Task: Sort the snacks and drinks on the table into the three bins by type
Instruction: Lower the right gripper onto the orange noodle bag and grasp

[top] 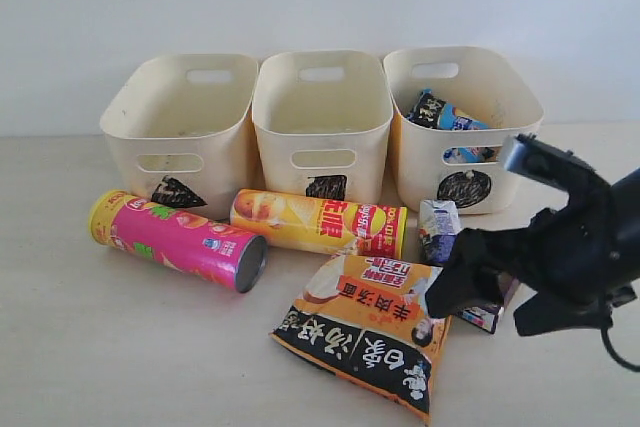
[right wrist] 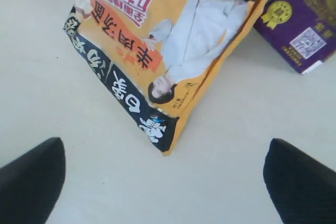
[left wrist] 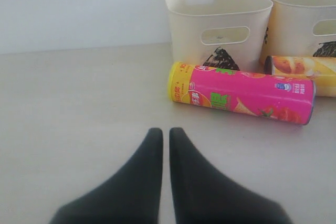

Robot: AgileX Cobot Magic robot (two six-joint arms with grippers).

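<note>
The orange-black bag point(top: 365, 332) lies flat on the table point(top: 100, 347), near its front. My right gripper point(top: 462, 282) hovers over the bag's right corner, open wide and empty point(right wrist: 165, 182). The bag's corner point(right wrist: 157, 61) lies just beyond the fingers. The dark purple carton point(right wrist: 302, 35) lies beside the bag and is mostly hidden under the arm point(top: 490, 317). A dark blue and white carton point(top: 438, 229) stands behind it. The magenta tube point(top: 178, 239) and the yellow-red tube point(top: 318, 222) lie before the bins. My left gripper point(left wrist: 164, 132) is shut and empty, short of the magenta tube point(left wrist: 244, 93).
Three cream bins stand in a row at the back: triangle point(top: 180, 117), square point(top: 322, 112), circle point(top: 462, 117). The blue-white-black bag point(top: 445, 115) lies in the circle bin. Bare table stretches left of the magenta tube and along the front left.
</note>
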